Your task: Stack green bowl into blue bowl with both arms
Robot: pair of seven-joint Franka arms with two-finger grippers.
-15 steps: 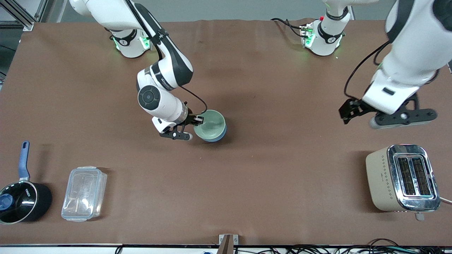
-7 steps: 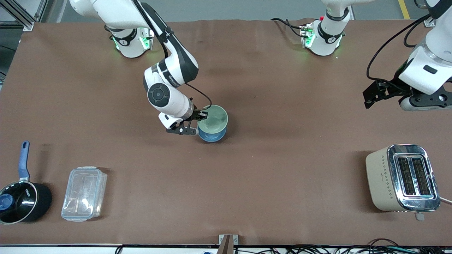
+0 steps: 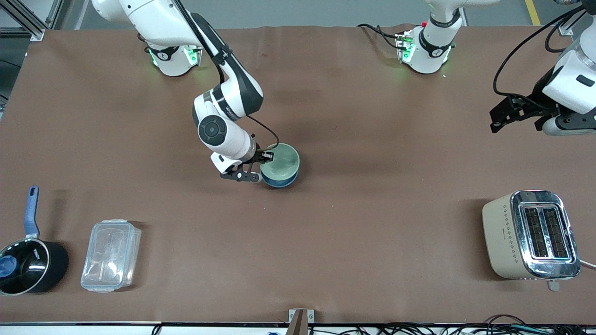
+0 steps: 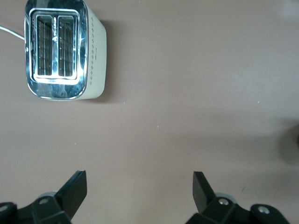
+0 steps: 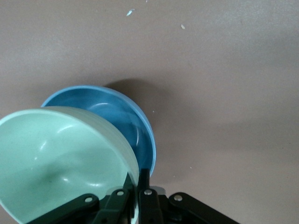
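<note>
The pale mint-green bowl (image 3: 281, 161) is tilted over the sky-blue bowl (image 3: 281, 180), which stands near the middle of the table. My right gripper (image 3: 260, 164) is shut on the green bowl's rim. In the right wrist view the green bowl (image 5: 60, 163) lies partly over the blue bowl (image 5: 124, 116), with the gripper (image 5: 138, 179) pinching its wall. My left gripper (image 3: 517, 116) is open and empty, up in the air over the left arm's end of the table; it also shows in the left wrist view (image 4: 140, 186).
A beige toaster (image 3: 531, 235) stands toward the left arm's end, also in the left wrist view (image 4: 63, 49). A clear plastic box (image 3: 111, 255) and a black saucepan (image 3: 28, 260) sit toward the right arm's end, near the front camera.
My right gripper has brought the green bowl lower onto the blue bowl, tilting it. The left arm has lifted and drawn back toward its end of the table.
</note>
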